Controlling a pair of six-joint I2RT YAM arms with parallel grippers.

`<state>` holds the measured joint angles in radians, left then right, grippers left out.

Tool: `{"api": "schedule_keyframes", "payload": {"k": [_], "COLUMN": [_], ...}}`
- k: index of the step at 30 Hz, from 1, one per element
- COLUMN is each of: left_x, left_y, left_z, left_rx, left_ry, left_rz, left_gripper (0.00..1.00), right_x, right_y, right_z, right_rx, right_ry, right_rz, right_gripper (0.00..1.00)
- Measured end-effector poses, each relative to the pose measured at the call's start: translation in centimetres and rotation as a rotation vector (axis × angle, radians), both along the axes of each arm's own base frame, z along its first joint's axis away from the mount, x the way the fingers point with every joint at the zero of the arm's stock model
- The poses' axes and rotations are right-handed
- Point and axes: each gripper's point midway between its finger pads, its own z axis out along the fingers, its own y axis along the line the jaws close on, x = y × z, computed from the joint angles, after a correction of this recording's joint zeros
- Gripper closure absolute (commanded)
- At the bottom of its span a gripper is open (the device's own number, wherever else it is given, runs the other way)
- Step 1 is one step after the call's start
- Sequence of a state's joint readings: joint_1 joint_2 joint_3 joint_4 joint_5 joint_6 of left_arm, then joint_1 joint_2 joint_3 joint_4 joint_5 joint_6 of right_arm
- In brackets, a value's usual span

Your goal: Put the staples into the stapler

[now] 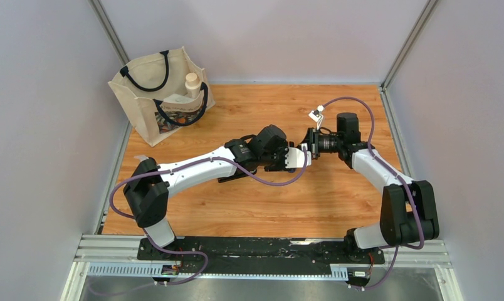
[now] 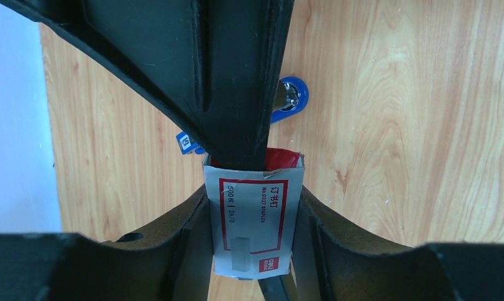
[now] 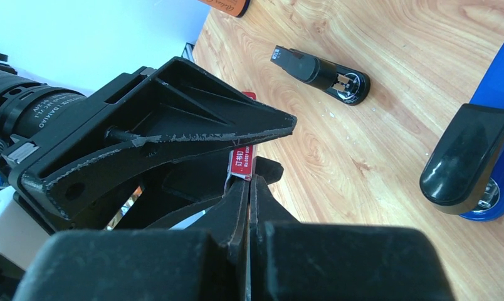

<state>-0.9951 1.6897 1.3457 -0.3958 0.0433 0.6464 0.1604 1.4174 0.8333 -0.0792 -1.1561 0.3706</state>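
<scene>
The staples (image 2: 252,219), a small white box with red print, sit upright between my left gripper's fingers (image 2: 193,244); the left gripper (image 1: 298,158) is shut on it above mid-table. The box's red end is open. My right gripper (image 3: 248,182) meets it from the opposite side, jaws pressed together on the red end flap (image 3: 242,160); its fingers (image 2: 237,94) show reaching into the open end. The blue stapler (image 3: 488,157) with its black top lies on the table below, and part of it shows in the left wrist view (image 2: 293,100).
An all-black stapler (image 3: 321,74) lies on the wood further off. A cream tote bag (image 1: 162,94) with a bottle stands at the back left corner. Grey walls close the table on three sides.
</scene>
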Motion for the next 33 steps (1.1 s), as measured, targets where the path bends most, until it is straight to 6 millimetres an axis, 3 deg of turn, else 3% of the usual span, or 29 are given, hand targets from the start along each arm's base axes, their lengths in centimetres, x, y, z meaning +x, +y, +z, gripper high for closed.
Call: {"api": "schedule_keyframes", "payload": {"k": [18,22,27,29,33], "left_x": [0.0,0.0,-0.4,-0.6,-0.8], "left_y": [-0.4,-0.5,0.5,1.0,1.4], "left_z": [0.4,0.5,-0.5,-1.0,-1.3], "left_rx": [-0.041,-0.051,-0.006,0.015,0.029], "left_ry": [0.018,0.02,0.052,0.066,0.078], "left_rz": [0.05,0.056,0.076,0.084,0.092], "left_gripper": [0.67,0.67,0.67,0.67,0.67], "right_x": [-0.1,0.0,0.5,0.7,1.0], "right_y": [-1.0,-1.2,-1.6,-1.8,-2.0], "right_z": [0.5,0.6,0.7,0.7,0.9], "right_rx": [-0.112,-0.128,-0.159,-0.173,-0.189], "right_ry": [-0.109,-0.127,-0.161,-0.179,-0.207], "right_rz": [-0.046,-0.052,-0.074,-0.085,-0.097], "right_gripper": [0.99,0.94,0.92,0.89,0.73]}}
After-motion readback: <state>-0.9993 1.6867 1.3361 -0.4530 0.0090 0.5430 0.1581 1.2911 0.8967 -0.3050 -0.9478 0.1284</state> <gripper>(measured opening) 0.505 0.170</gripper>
